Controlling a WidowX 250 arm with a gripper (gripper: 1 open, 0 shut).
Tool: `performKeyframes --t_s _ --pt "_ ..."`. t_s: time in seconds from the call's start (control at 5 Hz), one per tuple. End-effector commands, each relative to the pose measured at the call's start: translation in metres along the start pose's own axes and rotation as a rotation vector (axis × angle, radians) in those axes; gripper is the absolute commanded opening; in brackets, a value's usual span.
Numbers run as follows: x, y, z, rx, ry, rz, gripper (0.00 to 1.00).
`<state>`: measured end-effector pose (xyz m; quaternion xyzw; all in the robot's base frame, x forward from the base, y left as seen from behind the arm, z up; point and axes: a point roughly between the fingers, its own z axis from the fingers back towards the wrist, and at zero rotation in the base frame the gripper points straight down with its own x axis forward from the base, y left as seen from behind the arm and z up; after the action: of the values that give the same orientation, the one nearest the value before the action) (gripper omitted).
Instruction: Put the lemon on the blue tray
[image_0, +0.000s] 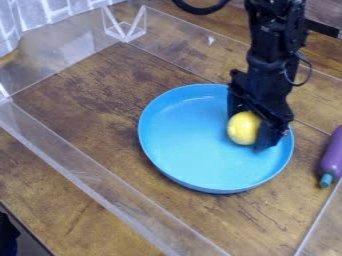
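gripper (254, 128) points straight down over the far-right part of the blue tray (181, 150), with the lemon (243, 127) sitting between its black fingers. can't tell from this view if the jaws are clamped on it or have let go: the fingers flank the fruit closely and any gap is hidden. the lemon looks low, at or touching the tray floor, inside the rim.

step in hand, as i read it: the release at the end of the placement. the lemon is already over and probably resting on the tray, so the task is nearly done.

next move calls for: jaws fully clear of the fruit, then a straight vertical lift so the fingers don't drag or nudge it. the lemon is round and smooth on slick plastic, so it may roll toward the rim just beside the gripper; the raised rim should stop it.

count: one lemon, one blue tray, one gripper. also one purple object (330, 153) off to the right of the gripper, outside the tray on the wooden table (80, 110), and clear plastic walls (54, 150) around the work area.
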<state>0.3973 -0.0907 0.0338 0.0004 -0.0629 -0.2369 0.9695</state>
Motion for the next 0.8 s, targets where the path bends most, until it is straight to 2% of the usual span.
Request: performKeyframes --t_s 0.0,0.4,0.6 --pt "0.010 0.017 0.011 0.009 -0.065 0.023 1.00" --pt "0.011 0.032 -0.008 -0.014 -0.060 0.064 1.00" --pt "0.006 0.031 -0.007 -0.018 -0.043 0.121 1.00"
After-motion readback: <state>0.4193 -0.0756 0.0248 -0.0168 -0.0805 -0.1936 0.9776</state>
